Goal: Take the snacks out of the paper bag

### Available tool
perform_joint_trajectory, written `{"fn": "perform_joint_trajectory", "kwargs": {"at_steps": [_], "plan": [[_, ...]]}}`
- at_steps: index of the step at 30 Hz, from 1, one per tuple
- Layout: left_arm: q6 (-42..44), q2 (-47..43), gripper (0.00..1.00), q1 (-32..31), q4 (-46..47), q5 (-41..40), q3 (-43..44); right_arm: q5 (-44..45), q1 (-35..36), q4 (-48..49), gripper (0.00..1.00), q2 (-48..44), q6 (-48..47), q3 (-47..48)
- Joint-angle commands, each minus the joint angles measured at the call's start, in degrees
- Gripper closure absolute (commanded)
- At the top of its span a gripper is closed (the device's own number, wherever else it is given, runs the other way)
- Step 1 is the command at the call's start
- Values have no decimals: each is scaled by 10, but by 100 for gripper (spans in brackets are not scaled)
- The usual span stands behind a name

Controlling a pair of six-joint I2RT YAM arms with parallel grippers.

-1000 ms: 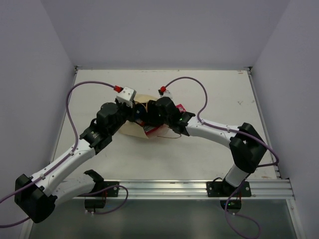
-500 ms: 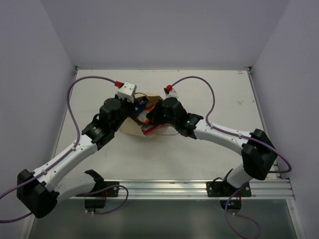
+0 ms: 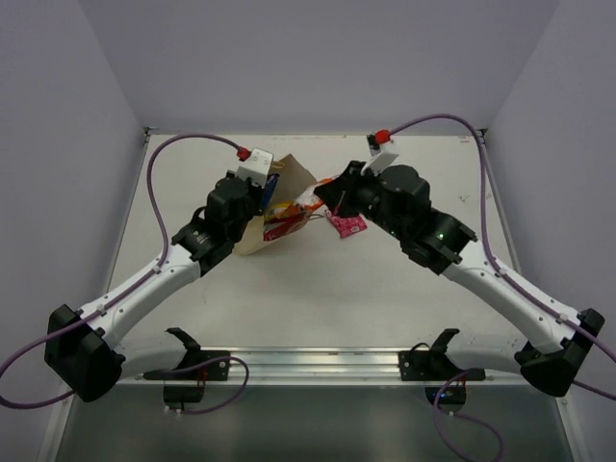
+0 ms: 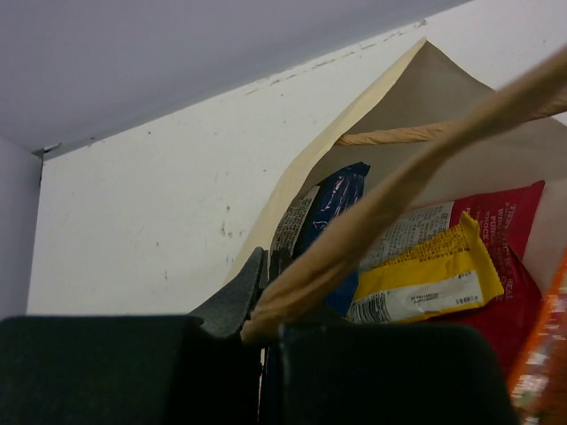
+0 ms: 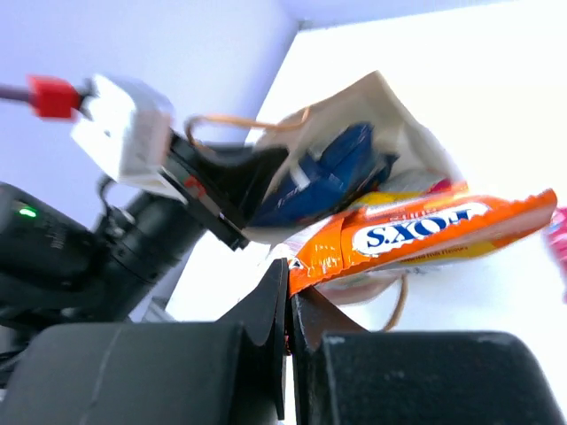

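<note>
Paper bag [image 3: 252,239]: pale tan kraft, greyer inside; looped handle [image 4: 381,212] a darker brownish tan.
Orange packet [image 5: 416,237]: bright orange, white logo patch with dark blue lettering, thin yellow band along lower edge.
Blue-and-white bag [image 5: 319,181]: deep navy, white streaks.
Yellow bar wrapper [image 4: 421,282]: strong yellow, white panel with black barcode lines.
Red bag [image 4: 509,221]: saturated red, white panel of small grey print.
Magenta square packet [image 3: 346,224]: pink-magenta, pale speckling.
Table [image 3: 385,308]: off-white, few dark specks.
</note>
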Motion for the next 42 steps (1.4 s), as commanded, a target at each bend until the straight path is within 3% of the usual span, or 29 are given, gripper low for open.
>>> {"fn": "perform_joint_trajectory", "kwargs": {"at_steps": [1, 8, 14, 20, 24, 30, 34, 35, 38, 40, 42], "plan": [[49, 5, 100, 0, 13, -31, 19, 4, -47, -45, 100, -59, -71, 68], [62, 7, 100, 0, 34, -29, 21, -15, -161, -74, 100, -76, -112, 146], [79, 7, 100, 0, 36, -13, 29, -100, -281, -47, 100, 10, -107, 167], [96, 1, 100, 0, 38, -1, 33, -214, -348, 123, 100, 135, -91, 110], [107, -7, 100, 0, 37, 10, 32, -220, -368, 212, 100, 191, -99, 28], [125, -12, 100, 0, 36, 49, 25, -189, -384, 190, 100, 238, -77, -99], [131, -10, 100, -1, 34, 70, 19, -139, -394, 149, 92, 199, -31, -185], [131, -10, 100, -1, 34, 78, 17, -128, -396, 138, 73, 190, -25, -195], [122, -7, 100, -1, 33, 92, 13, -109, -391, 55, 67, 141, -25, -206], [108, -5, 100, -2, 32, 97, 11, -102, -366, 36, 56, 80, -40, -201], [101, -2, 100, -5, 32, 95, 10, -74, -319, -1, 52, 41, -54, -175]]}}
